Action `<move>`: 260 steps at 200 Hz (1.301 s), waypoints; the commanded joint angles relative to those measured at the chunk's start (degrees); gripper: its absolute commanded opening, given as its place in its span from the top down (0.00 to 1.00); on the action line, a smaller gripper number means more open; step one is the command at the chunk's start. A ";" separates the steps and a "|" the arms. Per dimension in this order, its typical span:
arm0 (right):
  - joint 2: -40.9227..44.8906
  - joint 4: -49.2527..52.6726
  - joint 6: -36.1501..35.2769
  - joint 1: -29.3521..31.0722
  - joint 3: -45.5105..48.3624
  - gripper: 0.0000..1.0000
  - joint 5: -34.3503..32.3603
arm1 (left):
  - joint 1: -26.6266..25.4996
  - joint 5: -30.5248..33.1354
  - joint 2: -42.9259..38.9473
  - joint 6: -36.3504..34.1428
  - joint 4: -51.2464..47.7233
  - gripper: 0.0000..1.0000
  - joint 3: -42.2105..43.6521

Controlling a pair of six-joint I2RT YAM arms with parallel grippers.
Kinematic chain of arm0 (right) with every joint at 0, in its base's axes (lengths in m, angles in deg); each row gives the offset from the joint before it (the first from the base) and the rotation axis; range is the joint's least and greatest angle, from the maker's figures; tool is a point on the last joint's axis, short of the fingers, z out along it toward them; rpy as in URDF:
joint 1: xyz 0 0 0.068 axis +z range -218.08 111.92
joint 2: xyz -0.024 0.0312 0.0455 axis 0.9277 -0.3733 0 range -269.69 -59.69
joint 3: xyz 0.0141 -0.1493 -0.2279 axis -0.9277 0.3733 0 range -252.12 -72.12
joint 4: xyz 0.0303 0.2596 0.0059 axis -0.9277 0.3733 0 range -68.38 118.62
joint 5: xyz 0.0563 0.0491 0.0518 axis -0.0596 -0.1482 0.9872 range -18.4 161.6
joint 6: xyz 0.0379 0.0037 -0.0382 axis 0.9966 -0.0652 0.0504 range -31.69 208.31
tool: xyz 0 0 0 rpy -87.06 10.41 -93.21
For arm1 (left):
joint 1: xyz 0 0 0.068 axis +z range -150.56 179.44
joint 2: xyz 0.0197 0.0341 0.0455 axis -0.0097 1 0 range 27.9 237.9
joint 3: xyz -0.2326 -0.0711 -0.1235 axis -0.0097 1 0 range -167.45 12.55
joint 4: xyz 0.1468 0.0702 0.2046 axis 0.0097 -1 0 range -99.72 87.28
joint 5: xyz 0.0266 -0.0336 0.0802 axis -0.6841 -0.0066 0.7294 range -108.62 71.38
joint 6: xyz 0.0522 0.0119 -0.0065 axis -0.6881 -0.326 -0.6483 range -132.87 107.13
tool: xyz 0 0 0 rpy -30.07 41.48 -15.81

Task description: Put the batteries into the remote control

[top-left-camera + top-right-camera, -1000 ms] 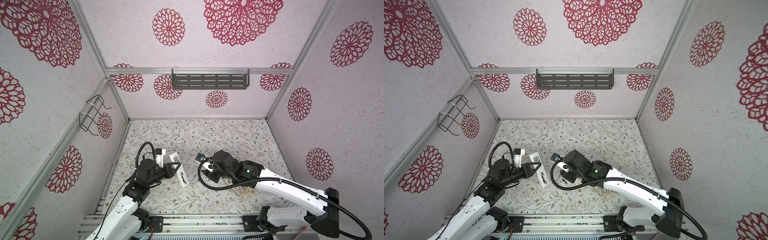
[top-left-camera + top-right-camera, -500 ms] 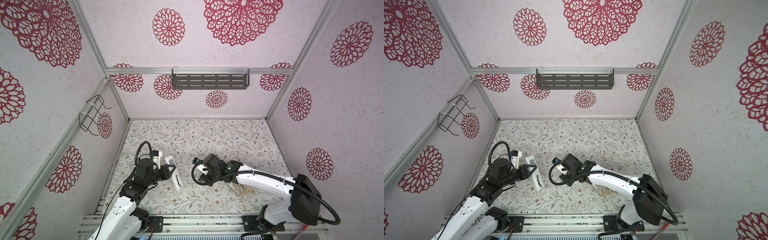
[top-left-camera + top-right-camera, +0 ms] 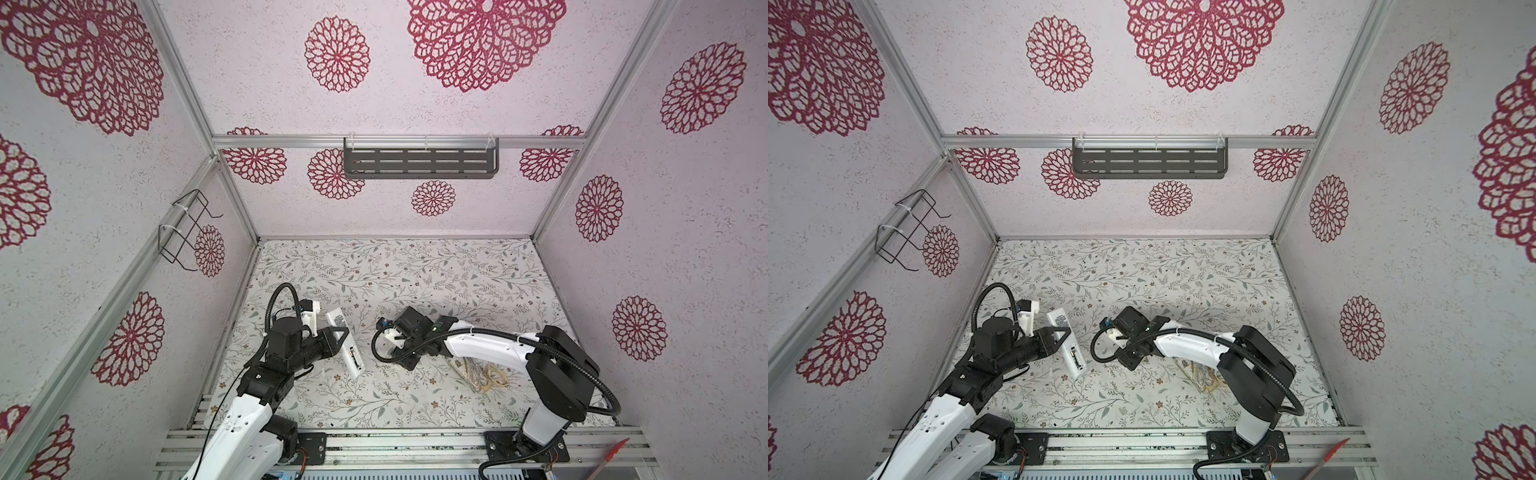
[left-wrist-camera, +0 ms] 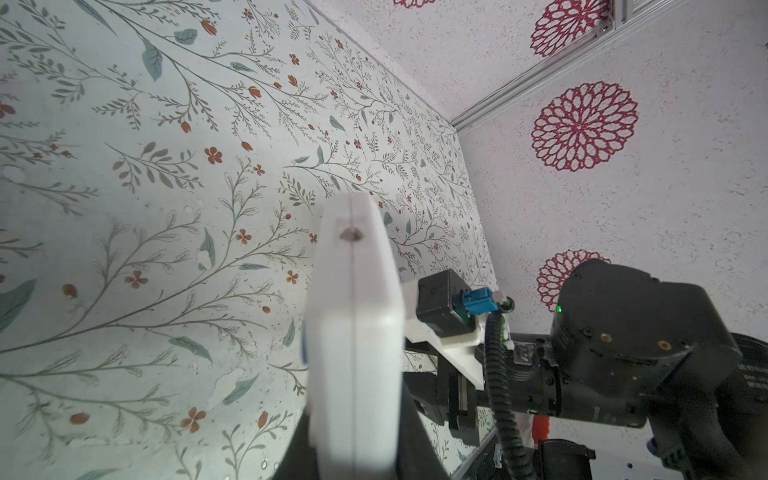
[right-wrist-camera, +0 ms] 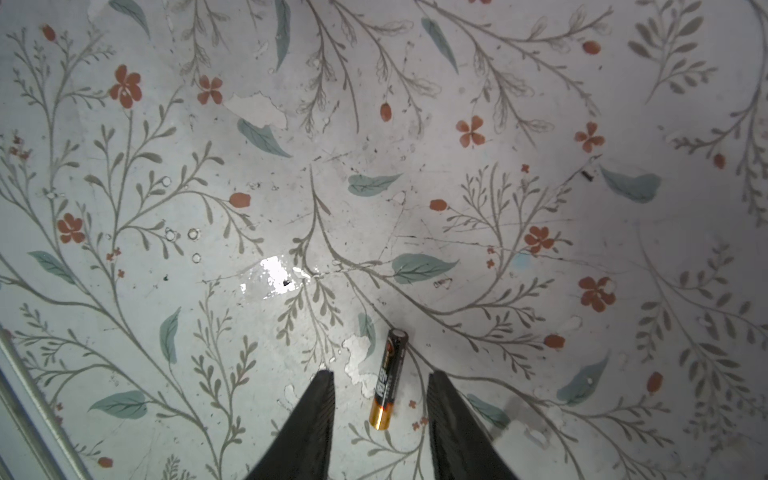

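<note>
My left gripper [image 3: 337,337] is shut on the remote control [image 3: 345,343], a long white bar held above the table's left side with its back and code sticker facing up. In the left wrist view the remote control [image 4: 353,324] stands edge-on between the jaws of the left gripper [image 4: 353,440]. My right gripper [image 5: 381,372] points down at the table, open. One battery [image 5: 388,376], black with a gold end, lies flat between its fingertips, touching neither. In both top views the right gripper [image 3: 405,361] [image 3: 1130,360] hides that battery.
A beige cloth pouch with pale cords [image 3: 482,374] [image 3: 1200,374] lies under my right forearm. A small white piece [image 3: 323,371] rests on the floral table near the remote's lower end. Walls enclose the table on three sides.
My right gripper has swung left and come down over the battery, its jaws a little narrower. The left gripper has shifted slightly left with the remote.
</note>
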State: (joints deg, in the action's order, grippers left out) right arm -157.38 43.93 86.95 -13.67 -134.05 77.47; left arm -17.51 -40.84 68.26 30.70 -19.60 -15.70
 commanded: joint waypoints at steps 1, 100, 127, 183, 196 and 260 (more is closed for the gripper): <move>-0.08 0.85 1.13 -0.61 -1.45 0.60 1.08 | 0.82 -1.15 -0.68 0.33 2.81 1.00 0.70; 0.77 1.26 4.66 -0.58 3.04 0.63 0.46 | 1.57 -3.37 1.54 2.08 8.25 1.00 2.40; 0.49 1.18 4.67 -0.62 3.13 0.64 0.30 | 1.67 -3.46 1.83 2.04 8.64 1.00 2.49; -1.68 1.30 4.61 -0.63 2.17 0.67 0.70 | 1.85 -3.95 1.92 2.39 9.41 1.00 3.02; -1.91 1.60 4.56 -0.67 1.99 0.68 0.48 | 1.92 -4.06 1.83 2.40 9.42 1.00 3.03; -3.37 2.87 6.05 -0.66 0.86 0.75 0.40 | 2.10 -4.07 -0.01 3.10 9.72 1.00 4.23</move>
State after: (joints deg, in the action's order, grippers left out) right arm -160.18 45.26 91.16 -13.95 -131.52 77.87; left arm -15.98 -44.14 69.55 33.23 -12.41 -12.51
